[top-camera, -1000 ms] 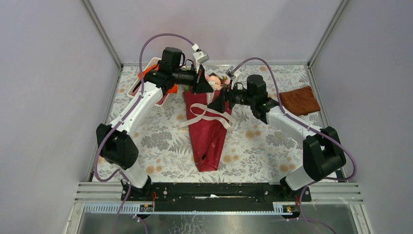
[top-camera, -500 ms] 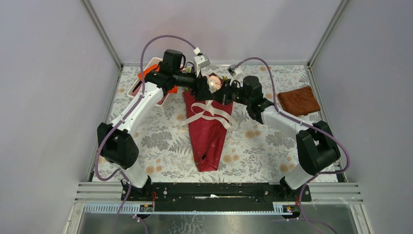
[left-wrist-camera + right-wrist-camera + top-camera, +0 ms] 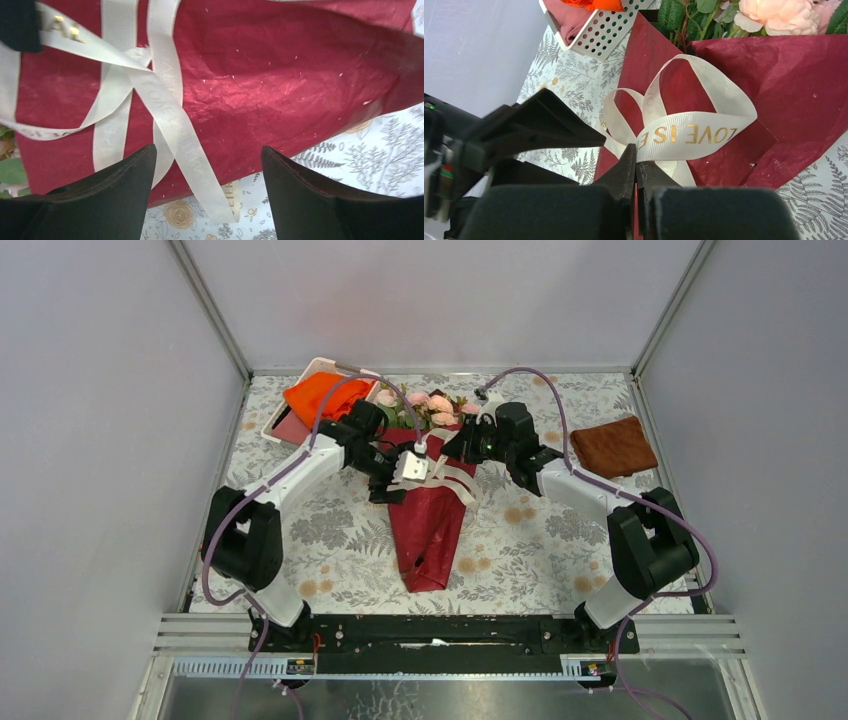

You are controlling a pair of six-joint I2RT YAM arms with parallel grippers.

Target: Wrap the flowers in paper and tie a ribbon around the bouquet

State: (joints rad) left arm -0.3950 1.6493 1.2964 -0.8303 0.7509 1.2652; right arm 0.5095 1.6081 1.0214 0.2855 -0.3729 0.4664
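Observation:
The bouquet lies on the table: pale pink flowers (image 3: pixel 430 408) top a dark red paper (image 3: pixel 428 525) cone, with the cream ribbon (image 3: pixel 455 472) crossing its upper part. My left gripper (image 3: pixel 388 488) hovers open over the cone's left edge. In the left wrist view its gripper (image 3: pixel 207 165) straddles a loose ribbon (image 3: pixel 190 150) tail lying on the paper (image 3: pixel 280 85), without gripping it. My right gripper (image 3: pixel 458 452) is at the cone's upper right. In the right wrist view that gripper (image 3: pixel 636 155) is shut on a lettered ribbon (image 3: pixel 696 132) loop, below the flowers (image 3: pixel 774 15) and in front of the paper (image 3: pixel 804 90).
A white perforated basket (image 3: pixel 300 425) holding an orange cloth (image 3: pixel 318 395) stands at the back left, close to the left arm. A folded brown cloth (image 3: pixel 615 445) lies at the right. Enclosure walls ring the flower-patterned table (image 3: pixel 540 540).
My left gripper opened and swung from above the flowers down to the cone's left side. My right gripper shut on the ribbon loop. The flowers are now uncovered.

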